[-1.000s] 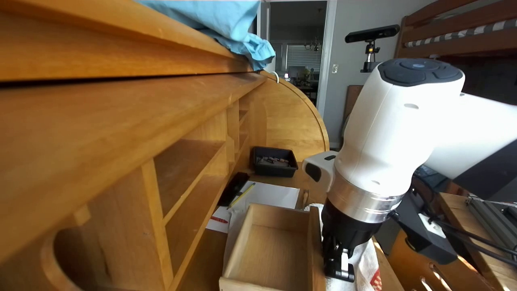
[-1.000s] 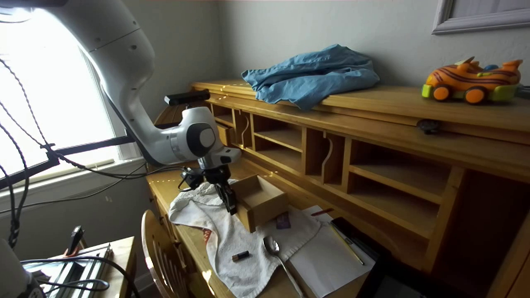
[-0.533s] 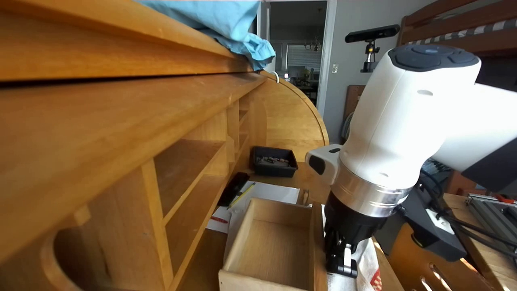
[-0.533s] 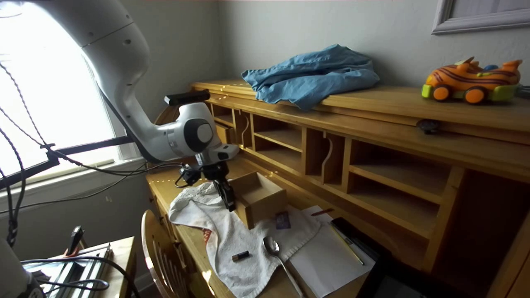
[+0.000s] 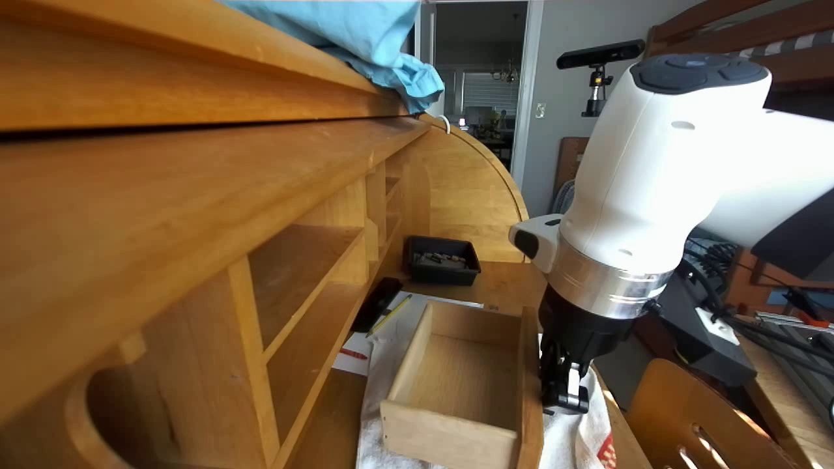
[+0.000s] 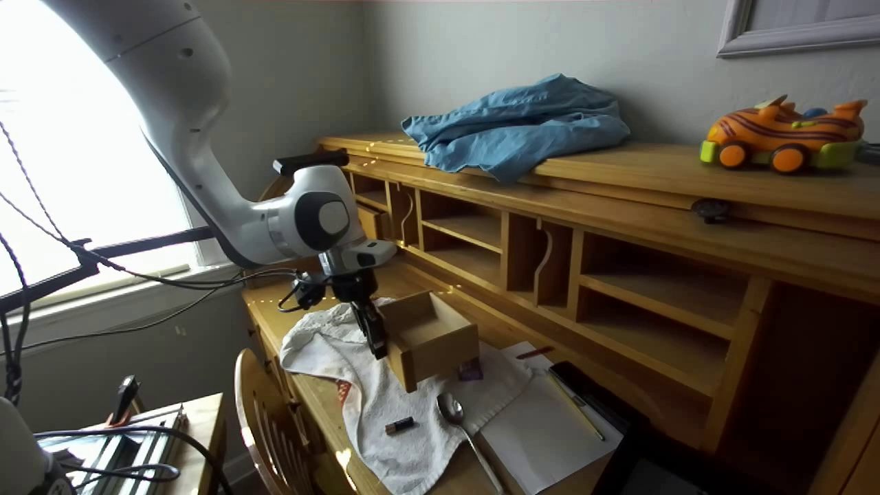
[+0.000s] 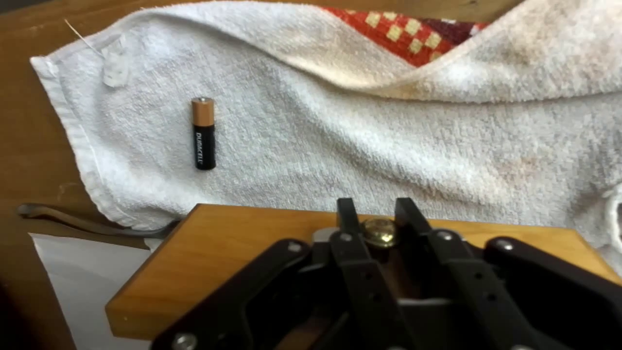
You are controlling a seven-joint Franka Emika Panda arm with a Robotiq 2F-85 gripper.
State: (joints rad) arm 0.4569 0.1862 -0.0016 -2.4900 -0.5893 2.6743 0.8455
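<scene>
Here's the gripper (image 7: 375, 210), clamped on the brass knob (image 7: 381, 232) of the small wooden drawer (image 6: 443, 349), hollow side up over the white towel (image 7: 291, 141) (touching it or not, I can't tell!). A black-and-copper battery (image 7: 204, 138) lies on that towel, and there's a spoon (image 6: 451, 409), bowl on the towel, handle running off onto the counter (image 6: 271, 302).

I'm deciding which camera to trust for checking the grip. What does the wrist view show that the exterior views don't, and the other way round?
Only the wrist view: the gold knob between the fingers of the gripper, and the lettering on the battery.

Only the exterior views: inside the drawer, the blue cloth, pencil and tray; in just one exterior view, the toy car.

Shared: gripper, drawer, towel, paper.
</scene>
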